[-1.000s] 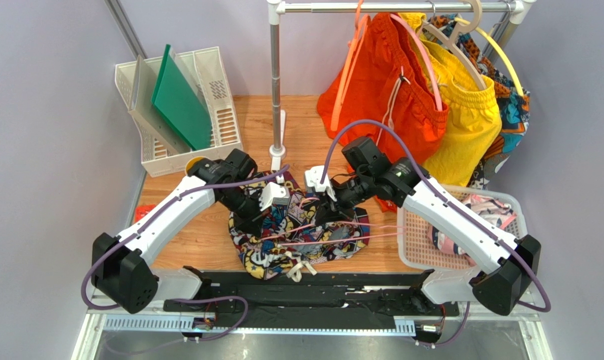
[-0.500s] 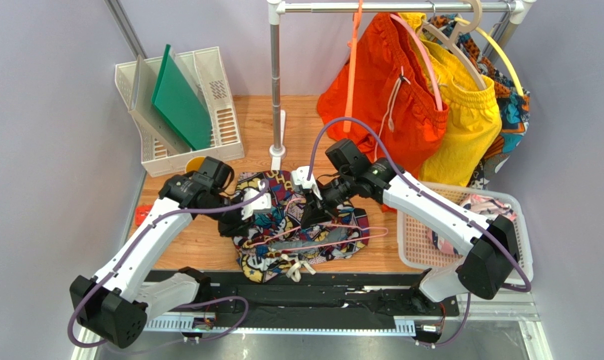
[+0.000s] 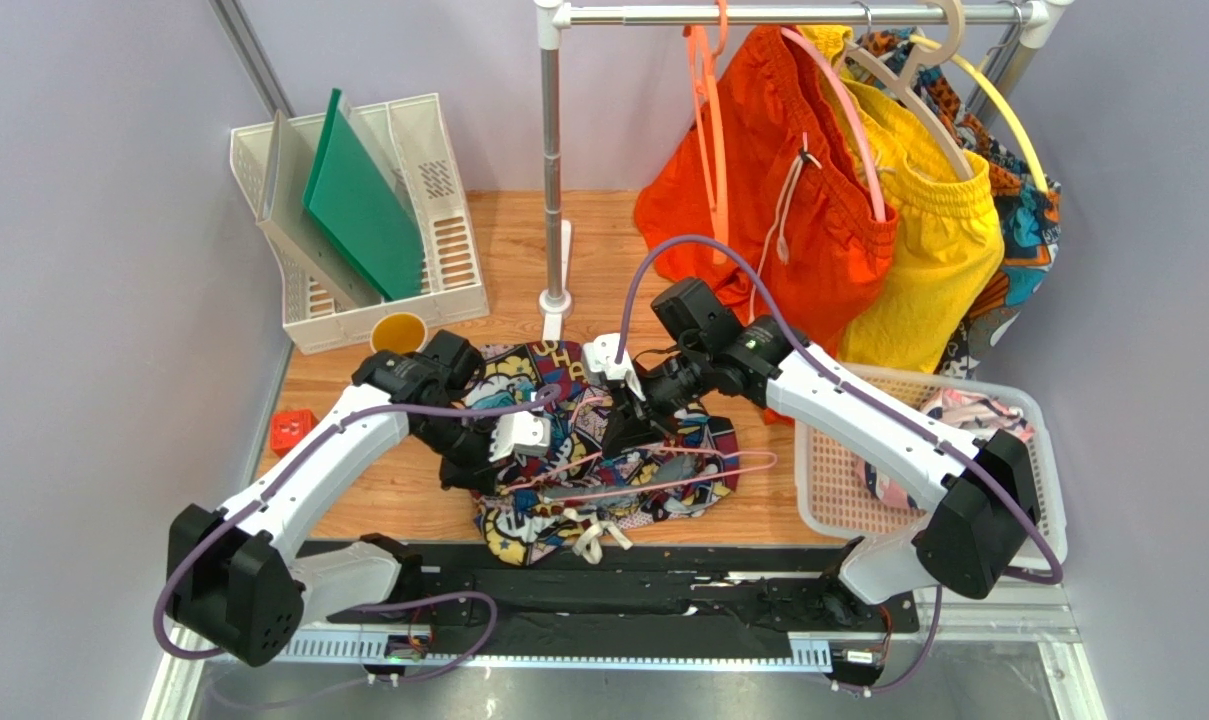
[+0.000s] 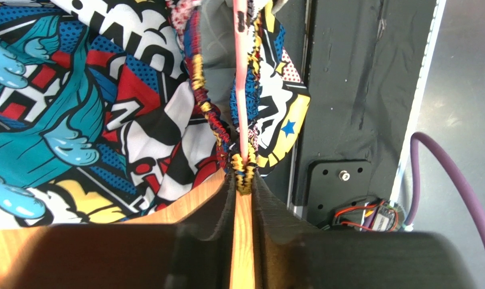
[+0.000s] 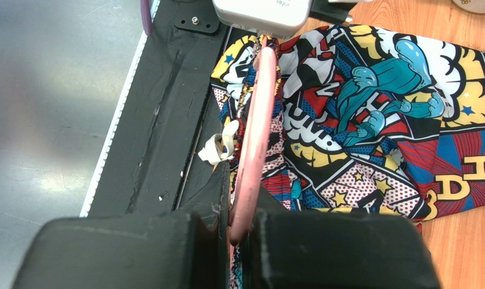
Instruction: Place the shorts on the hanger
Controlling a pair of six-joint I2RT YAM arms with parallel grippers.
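The comic-print shorts [image 3: 603, 458] lie crumpled on the wooden table between the arms. The thin pale pink hanger [image 3: 685, 468] lies across them, partly threaded into the waistband. My left gripper [image 3: 520, 440] is at the shorts' left side; in its wrist view its tips [image 4: 245, 179] are shut on the gathered waistband of the shorts [image 4: 100, 108], with the hanger wire [image 4: 241, 78] running straight ahead. My right gripper [image 3: 625, 417] is shut on the hanger [image 5: 255, 138] over the shorts [image 5: 377, 114], its tips [image 5: 241, 211] pinching the pink wire.
A clothes rail stand [image 3: 550, 165] holds plain orange shorts [image 3: 760, 195] and yellow shorts [image 3: 941, 248] at the back right. A pale pink basket [image 3: 828, 495] sits right, a white file tray [image 3: 445, 225] back left, and a black mat [image 3: 610, 578] lies along the front edge.
My left arm pulled back to the left, then came in again onto the shorts' left waistband. My right arm shifted left with the hanger, then held still. An orange hanger swings on the rail.
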